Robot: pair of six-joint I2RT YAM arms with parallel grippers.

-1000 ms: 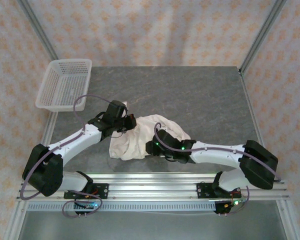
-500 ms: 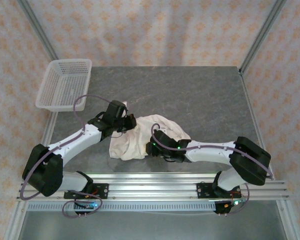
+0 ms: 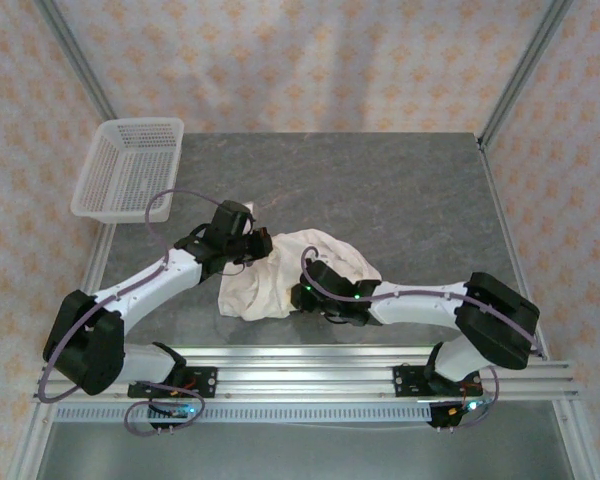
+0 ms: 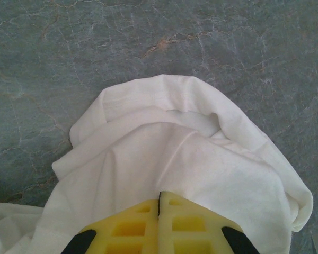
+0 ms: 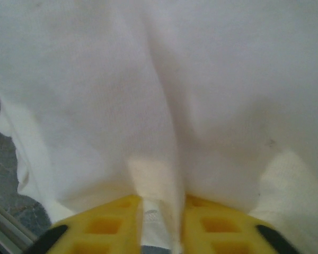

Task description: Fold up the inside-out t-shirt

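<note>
Loosely bunched t-shirt (image 3: 265, 288), cream, softly creased

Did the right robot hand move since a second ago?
Yes. The right gripper slid a little left, further over the t-shirt, and its elbow drew away from the table's right edge.

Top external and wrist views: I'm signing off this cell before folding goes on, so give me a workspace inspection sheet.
Surface: grey marbled table, no spills seen.
Job's things: t-shirt crumpled in a heap near the front edge, between the arms.
Clutter: white mesh basket at the far left corner, apart from the cloth.
Grippers: left gripper fingers shut, empty above the cloth; right gripper fingers narrowly apart astride a cloth fold, grip uncertain.
Cables: purple cables loop off both arms.
Surroundings: patterned walls, aluminium posts.
</note>
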